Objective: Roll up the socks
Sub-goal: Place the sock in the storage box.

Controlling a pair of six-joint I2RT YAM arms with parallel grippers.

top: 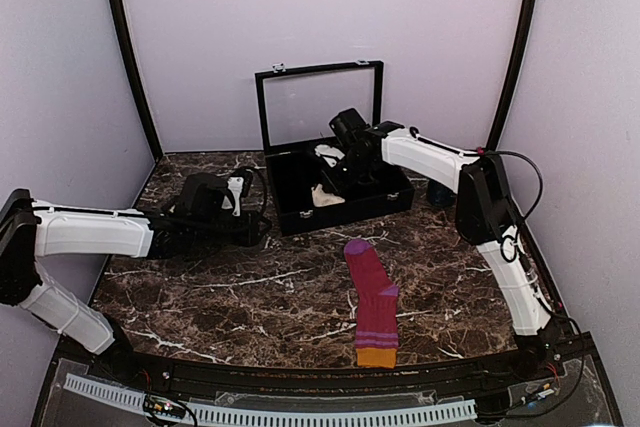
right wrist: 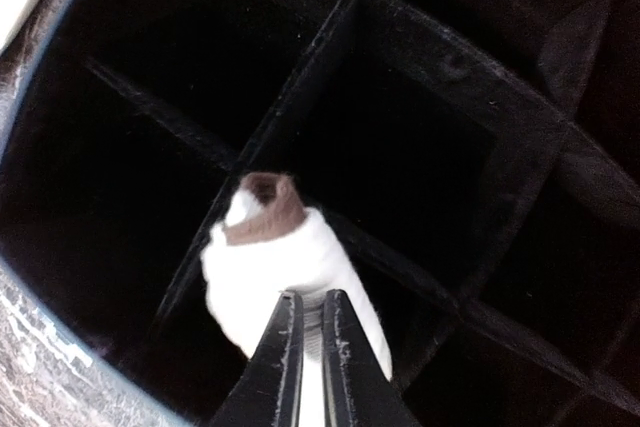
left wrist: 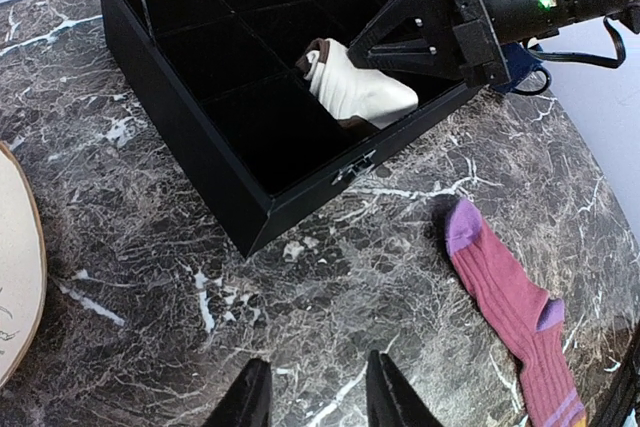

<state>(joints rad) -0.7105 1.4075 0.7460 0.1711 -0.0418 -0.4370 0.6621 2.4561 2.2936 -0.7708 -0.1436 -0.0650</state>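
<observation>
The cream sock [top: 325, 195] with brown bands is a rolled bundle [left wrist: 365, 95] lying across the dividers of the black box [top: 300, 219]. My right gripper [right wrist: 311, 294] reaches into the box from the right, its narrow jaws shut on the bundle's cream fabric [right wrist: 255, 272]. The magenta-purple sock [top: 372, 292] with the orange cuff lies flat on the marble table, toe toward the box [left wrist: 510, 307]. My left gripper [left wrist: 315, 372] hovers open over bare marble left of that sock, with nothing between its fingers.
The box's glass lid [top: 320, 107] stands upright behind it. A round beige disc [left wrist: 15, 277] lies at the left edge of the left wrist view. Black dividers [right wrist: 330, 47] split the box into several compartments. Purple walls enclose the table.
</observation>
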